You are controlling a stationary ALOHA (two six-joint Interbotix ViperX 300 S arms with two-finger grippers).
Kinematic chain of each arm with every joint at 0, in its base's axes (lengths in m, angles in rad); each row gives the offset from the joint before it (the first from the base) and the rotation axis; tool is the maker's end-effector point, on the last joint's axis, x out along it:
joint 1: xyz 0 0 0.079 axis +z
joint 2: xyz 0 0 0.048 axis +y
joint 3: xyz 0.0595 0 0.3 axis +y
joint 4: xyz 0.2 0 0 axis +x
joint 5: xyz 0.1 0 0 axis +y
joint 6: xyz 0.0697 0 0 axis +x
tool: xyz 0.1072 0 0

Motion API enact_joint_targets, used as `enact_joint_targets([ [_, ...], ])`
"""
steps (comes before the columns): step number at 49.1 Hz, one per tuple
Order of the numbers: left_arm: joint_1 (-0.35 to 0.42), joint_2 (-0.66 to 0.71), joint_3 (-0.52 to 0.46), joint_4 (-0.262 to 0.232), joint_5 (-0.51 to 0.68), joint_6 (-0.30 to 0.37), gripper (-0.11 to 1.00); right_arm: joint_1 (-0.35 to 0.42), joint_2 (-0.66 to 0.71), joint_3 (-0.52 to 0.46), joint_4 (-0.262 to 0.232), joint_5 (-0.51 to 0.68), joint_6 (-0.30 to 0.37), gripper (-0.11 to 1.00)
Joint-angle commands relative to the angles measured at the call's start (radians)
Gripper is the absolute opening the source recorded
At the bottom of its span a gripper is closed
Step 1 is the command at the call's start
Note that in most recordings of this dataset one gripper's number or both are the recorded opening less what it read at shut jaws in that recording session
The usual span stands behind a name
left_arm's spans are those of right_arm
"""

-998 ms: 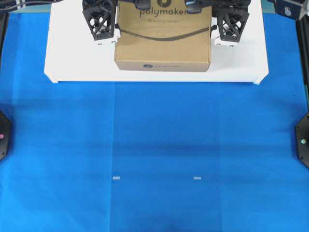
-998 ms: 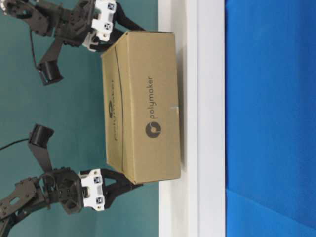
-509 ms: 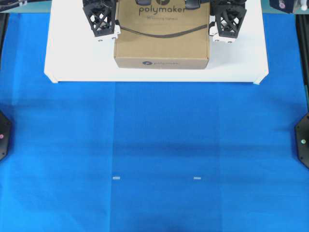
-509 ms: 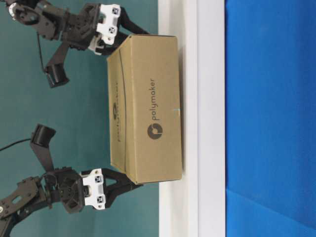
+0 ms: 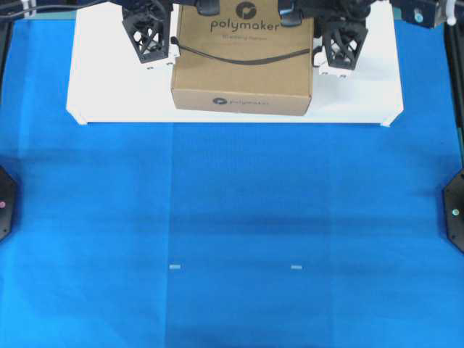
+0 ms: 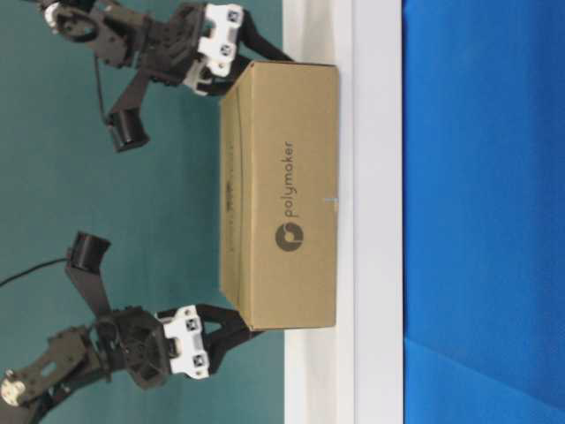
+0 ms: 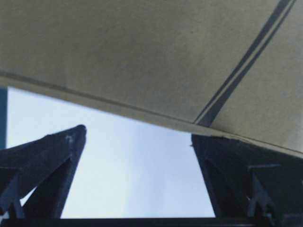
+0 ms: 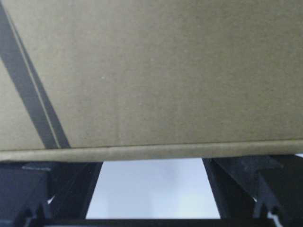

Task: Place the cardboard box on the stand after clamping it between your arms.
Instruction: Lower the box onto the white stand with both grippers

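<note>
The brown cardboard box (image 5: 243,69) with the "polymaker" logo hangs clamped between my two arms over the white stand (image 5: 109,90). My left gripper (image 5: 152,40) presses on the box's left side and my right gripper (image 5: 341,47) on its right side. Both are open, with nothing between their fingers. Seen from table level, the box (image 6: 282,194) has its underside at or just above the stand (image 6: 375,212), with the right gripper (image 6: 234,49) above and the left gripper (image 6: 212,331) below. Both wrist views are filled by the box wall (image 7: 142,52) (image 8: 156,71), with white stand under its lower edge.
A blue cloth (image 5: 232,232) covers the table in front of the stand, with two small grey marks (image 5: 174,267) on it. Black arm bases (image 5: 455,210) sit at the left and right table edges. The stand reaches well beyond the box on both sides.
The box and both grippers have sunk toward the stand and come a little forward. The gap under the box has nearly closed. Both grippers stayed open.
</note>
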Motion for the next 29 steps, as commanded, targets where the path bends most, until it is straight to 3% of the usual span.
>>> enact_joint_targets([
  [1, -0.005, -0.021, 0.006, -0.017, -0.083, -0.020, 0.87, 0.009, -0.031, 0.014, 0.026, -0.075, -0.002, 0.99],
  [12, 0.012, -0.035, 0.035, -0.017, -0.104, -0.018, 0.87, -0.049, -0.038, 0.032, 0.017, -0.118, -0.023, 0.99],
  [29, 0.012, -0.043, 0.046, -0.017, -0.095, -0.017, 0.87, -0.055, -0.006, -0.043, 0.017, -0.066, -0.100, 0.99],
])
